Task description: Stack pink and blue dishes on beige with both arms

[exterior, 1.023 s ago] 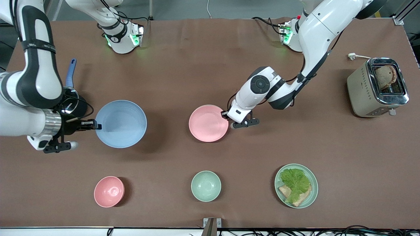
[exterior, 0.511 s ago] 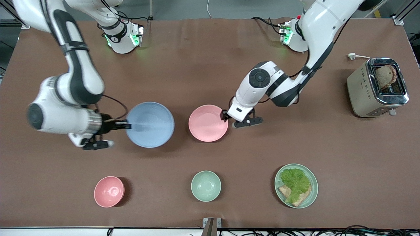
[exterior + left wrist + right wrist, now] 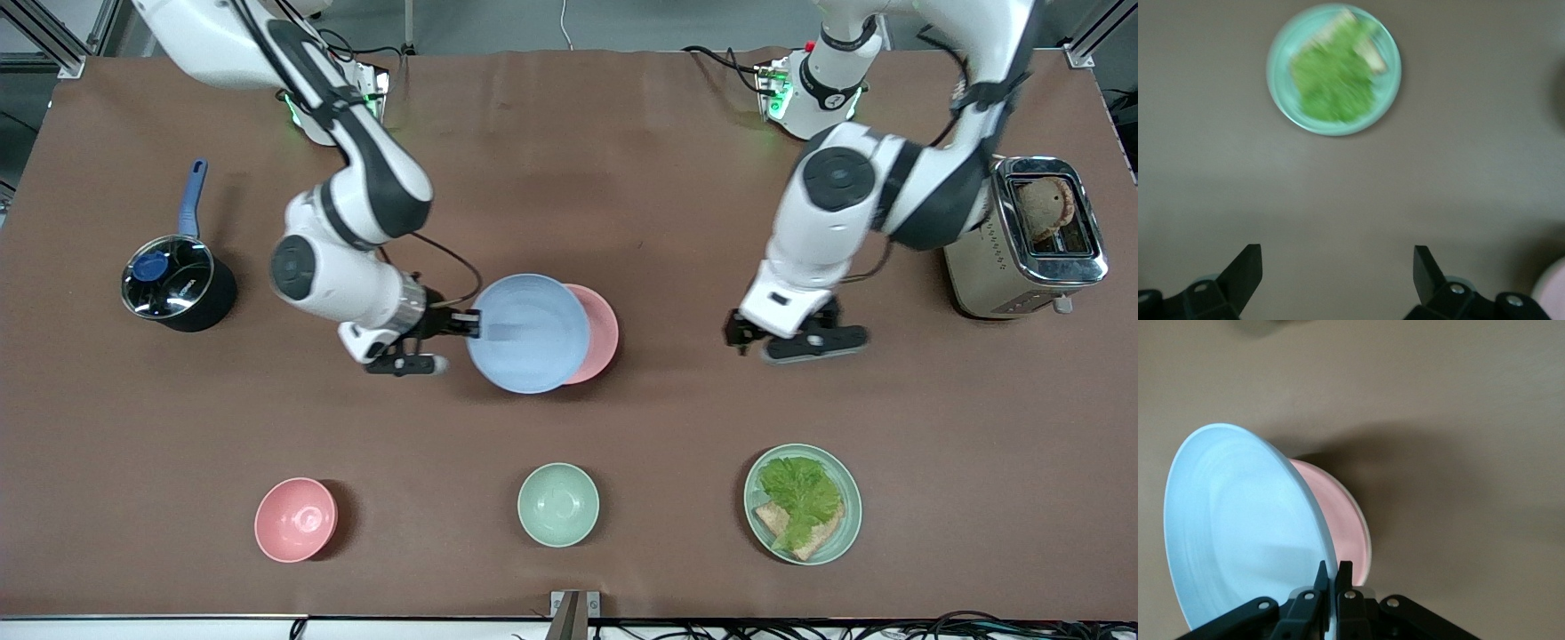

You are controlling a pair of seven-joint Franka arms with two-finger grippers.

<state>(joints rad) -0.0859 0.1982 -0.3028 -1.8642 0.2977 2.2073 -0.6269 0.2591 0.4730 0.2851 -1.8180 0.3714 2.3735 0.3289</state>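
The light blue plate (image 3: 524, 333) (image 3: 1238, 527) hangs tilted, with my right gripper (image 3: 471, 324) (image 3: 1333, 570) shut on its rim. It overlaps the pale pink plate (image 3: 597, 333) (image 3: 1341, 520), which lies on the table at the middle. In the right wrist view a thin cream edge (image 3: 1367, 540) shows just under the pink plate's rim. The beige plate does not show in the front view. My left gripper (image 3: 738, 336) (image 3: 1337, 257) is open and holds nothing. It hangs over bare table between the pink plate and the toaster.
A black saucepan with a blue handle (image 3: 173, 284) stands toward the right arm's end, a toaster (image 3: 1022, 236) toward the left arm's end. Nearer the front camera are a small pink bowl (image 3: 295, 520), a mint bowl (image 3: 558, 504) and a mint plate with lettuce (image 3: 803, 504) (image 3: 1333, 70).
My right arm carried the blue plate from beside the saucepan to over the pink plate. My left gripper left the pink plate's rim and swung toward the toaster.
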